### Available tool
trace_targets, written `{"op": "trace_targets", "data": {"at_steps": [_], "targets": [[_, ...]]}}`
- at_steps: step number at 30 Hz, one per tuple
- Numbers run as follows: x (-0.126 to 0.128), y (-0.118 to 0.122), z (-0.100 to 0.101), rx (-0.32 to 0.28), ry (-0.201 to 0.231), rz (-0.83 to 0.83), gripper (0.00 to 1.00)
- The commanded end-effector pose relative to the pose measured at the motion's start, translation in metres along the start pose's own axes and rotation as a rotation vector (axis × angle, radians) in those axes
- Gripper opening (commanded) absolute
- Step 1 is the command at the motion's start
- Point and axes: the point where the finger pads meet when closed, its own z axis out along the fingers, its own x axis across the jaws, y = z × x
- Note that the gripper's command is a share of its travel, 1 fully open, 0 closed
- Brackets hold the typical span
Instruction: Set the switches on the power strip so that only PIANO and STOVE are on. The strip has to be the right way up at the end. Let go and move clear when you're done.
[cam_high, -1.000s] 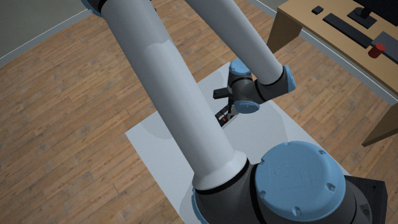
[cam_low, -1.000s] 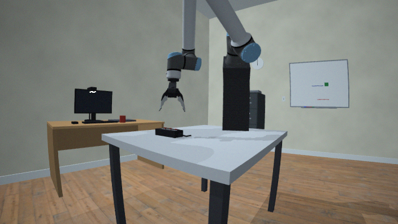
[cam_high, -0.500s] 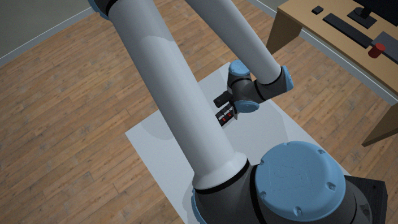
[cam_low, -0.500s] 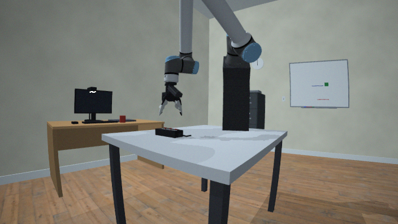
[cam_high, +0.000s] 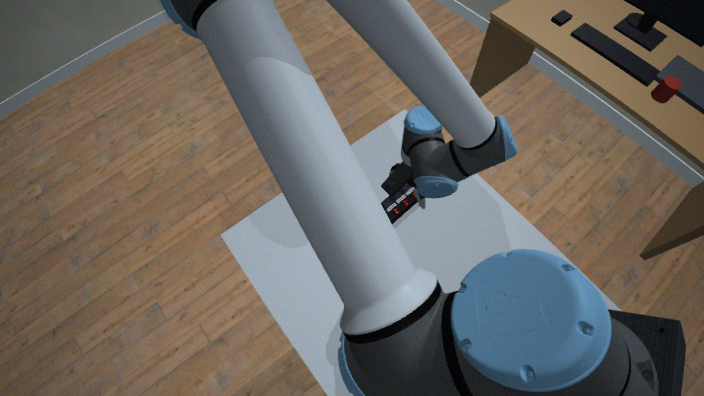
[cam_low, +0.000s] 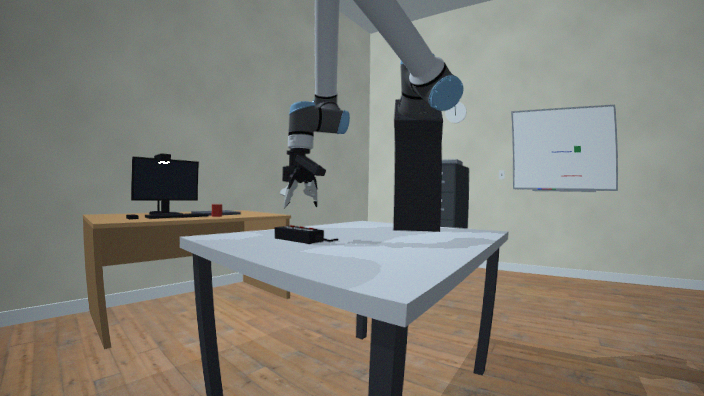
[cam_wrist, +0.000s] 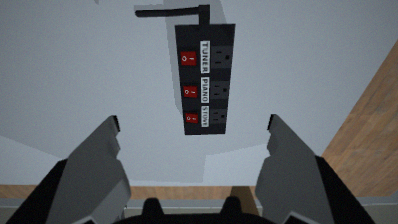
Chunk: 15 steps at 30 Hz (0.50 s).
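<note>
Three red switches face up on the power strip (cam_wrist: 204, 79) beneath the wide-open, empty tool (cam_wrist: 194, 131).

power strip (cam_wrist: 205, 79): 1 | red switches (cam_wrist: 189, 92): 3 | outlets (cam_wrist: 218, 90): 3 | labels (cam_wrist: 205, 88): 3

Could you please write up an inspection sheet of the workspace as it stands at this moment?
Surface: white table on dark legs, carrying the arm's black pedestal.
Job's things: power strip lying face up on the table, switches showing; three red rockers labelled TUNER, PIANO and STOVE; their on or off state is too small to tell.
Clutter: nothing seen on the table.
Grippers: gripper open, holding nothing, hanging above the strip, not touching it.
Cables: short black cord leaving the strip's TUNER end.
Surroundings: wooden desk with monitor and red cup; whiteboard; wood floor.
</note>
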Motion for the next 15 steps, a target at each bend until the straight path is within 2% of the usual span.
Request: {"op": "trace_targets", "data": {"at_steps": [1, 2, 3, 15], "targets": [[0.0003, 0.0005, 0.0007, 0.001, -0.001, -0.024, 1.00], [0.0003, 0.0005, 0.0007, 0.001, -0.001, -0.024, 1.00], [0.0003, 0.0005, 0.0007, 0.001, -0.001, -0.024, 0.00], [0.0003, 0.0005, 0.0007, 0.001, -0.001, -0.024, 0.00]]}}
